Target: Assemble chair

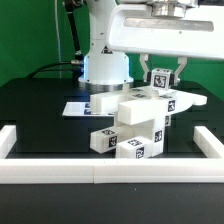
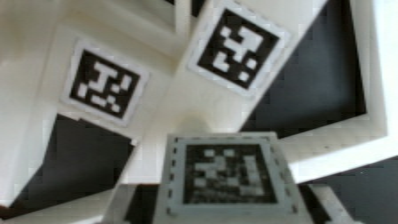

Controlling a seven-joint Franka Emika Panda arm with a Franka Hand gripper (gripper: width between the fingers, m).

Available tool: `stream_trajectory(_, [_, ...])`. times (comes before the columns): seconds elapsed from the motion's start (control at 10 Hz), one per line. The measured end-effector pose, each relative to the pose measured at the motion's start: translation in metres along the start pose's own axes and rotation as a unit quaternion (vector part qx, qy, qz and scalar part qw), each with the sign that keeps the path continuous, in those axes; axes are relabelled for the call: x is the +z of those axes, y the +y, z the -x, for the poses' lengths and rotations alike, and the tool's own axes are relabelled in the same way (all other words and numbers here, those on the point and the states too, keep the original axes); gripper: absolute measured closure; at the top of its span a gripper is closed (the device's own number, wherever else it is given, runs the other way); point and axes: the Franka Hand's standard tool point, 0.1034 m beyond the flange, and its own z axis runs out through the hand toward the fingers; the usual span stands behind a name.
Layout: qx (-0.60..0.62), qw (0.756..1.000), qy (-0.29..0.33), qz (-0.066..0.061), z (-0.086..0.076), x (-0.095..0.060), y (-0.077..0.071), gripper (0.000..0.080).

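**A:** How is the arm (image 1: 150,30) posed?

**B:** In the exterior view its white upper links reach across the top of the scene from the base at the back. The wrist points straight down, so the tool (image 1: 160,73) hangs above the rear of the parts, toward the exterior view's right.

**A:** And what about the tool's jaws?

**B:** They are closed on a small cube (image 1: 159,77) that carries a black-and-white tag. The dark fingers (image 1: 143,68) stand on either side of it. The wrist view shows the same cube (image 2: 226,168) clamped between them, tag side facing the camera.

**A:** Does the cube touch what lies below it?

**B:** I cannot tell. It sits just above the frame or on it.

**A:** Where are the other chair parts (image 1: 140,110)?

**B:** They are bunched together mid-bench, white parts joined into one frame. A tagged bar (image 1: 125,143) lies lowest and nearest the front border rail (image 1: 100,172). In the wrist view, two tagged faces (image 2: 107,85) show beyond the cube, both tilted.

**A:** Is anything else on the black bench (image 1: 35,115)?

**B:** The marker board (image 1: 78,107) lies flat beside the frame, on the exterior view's left.
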Motion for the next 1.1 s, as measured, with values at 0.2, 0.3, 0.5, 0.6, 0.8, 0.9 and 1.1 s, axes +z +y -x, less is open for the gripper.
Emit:
stream_trajectory(0.2, [0.0,1.0,0.0,0.001,-0.0004,0.0003,-0.0002,0.0528])
stream_trajectory(0.3, [0.0,1.0,-0.001,0.001,-0.0001,0.0009,0.0,0.0528])
stream_trajectory(0.5, [0.0,1.0,0.0,0.002,0.0019,0.0029,0.0028,0.0528])
stream_trajectory(0.6, [0.001,1.0,0.0,0.002,0.0018,0.0029,0.0034,0.0528])
stream_trajectory(0.8, [0.0,1.0,-0.001,0.004,0.0023,0.0038,0.0058,0.0528])
stream_trajectory(0.9, [0.001,1.0,-0.002,0.004,0.0029,0.0044,0.0065,0.0528])
stream_trajectory(1.1, [-0.001,1.0,0.0,0.006,0.0034,0.0075,0.0066,0.0528])
